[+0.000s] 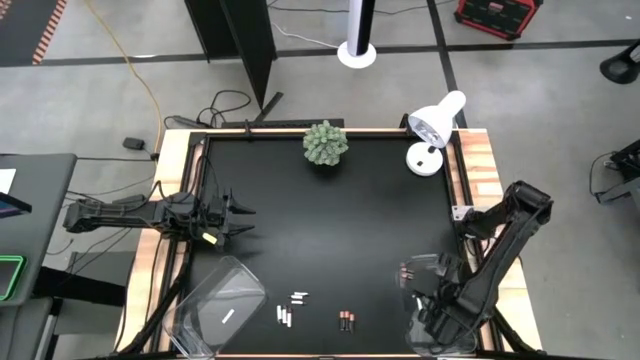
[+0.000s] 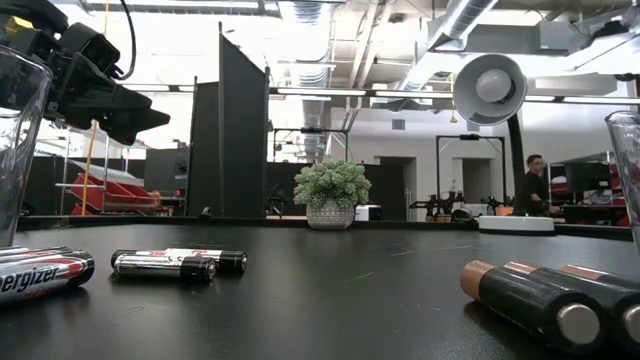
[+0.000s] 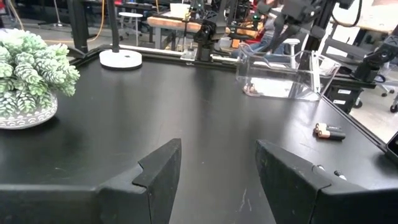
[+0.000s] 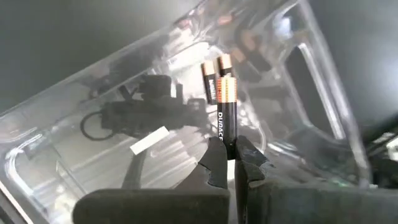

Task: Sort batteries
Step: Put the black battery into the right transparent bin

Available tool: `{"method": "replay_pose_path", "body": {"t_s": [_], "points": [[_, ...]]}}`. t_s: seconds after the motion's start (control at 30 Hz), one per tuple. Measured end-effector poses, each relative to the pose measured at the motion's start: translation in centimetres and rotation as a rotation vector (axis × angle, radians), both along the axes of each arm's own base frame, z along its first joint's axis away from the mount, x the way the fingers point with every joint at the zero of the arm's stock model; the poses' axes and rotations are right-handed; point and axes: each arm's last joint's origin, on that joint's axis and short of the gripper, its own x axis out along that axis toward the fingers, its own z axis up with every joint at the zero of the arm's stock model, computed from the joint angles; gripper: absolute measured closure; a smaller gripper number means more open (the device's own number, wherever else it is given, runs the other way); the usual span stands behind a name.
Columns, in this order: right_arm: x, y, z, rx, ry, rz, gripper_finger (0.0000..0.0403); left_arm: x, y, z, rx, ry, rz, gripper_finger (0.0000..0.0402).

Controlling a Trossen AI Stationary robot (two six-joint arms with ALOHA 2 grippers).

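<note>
- Right pincer: clenched on a copper-topped battery, over the right clear bin; we'd lower before releasing.
- Left pincer: released, waiting at the counter edge.

Overall light: the high view was evenly lit, the matte black tabletop dark against the pale grey floor.
Source: in the low view, bright ceiling strip lights ran across the upper middle of the frame.
Reflections: the tabletop there carried a soft sheen at centre.
Focus: the dark copper-ended batteries at lower right were soft, close to the lens.
Glare: the clear plastic bin in the right wrist view was washed by white haze at upper right.
Shadows: faint and diffuse.
</note>
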Motion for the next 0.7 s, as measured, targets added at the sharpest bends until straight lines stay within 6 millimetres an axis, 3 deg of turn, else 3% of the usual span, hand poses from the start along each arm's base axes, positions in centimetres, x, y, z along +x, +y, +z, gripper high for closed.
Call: {"method": "replay_pose_path", "body": {"t_s": [0.43,0.7], "points": [[1.7,-2.1,-4.1,0.028,0.012,-0.032,0.0395,0.0,0.0,0.0,-0.010,-0.001,0.008,0.0201],[2.1,-3.7,-5.3,0.031,0.088,-0.065,0.0339,0.0,0.0,0.0,-0.032,-0.002,0.011,0.0201]]}}
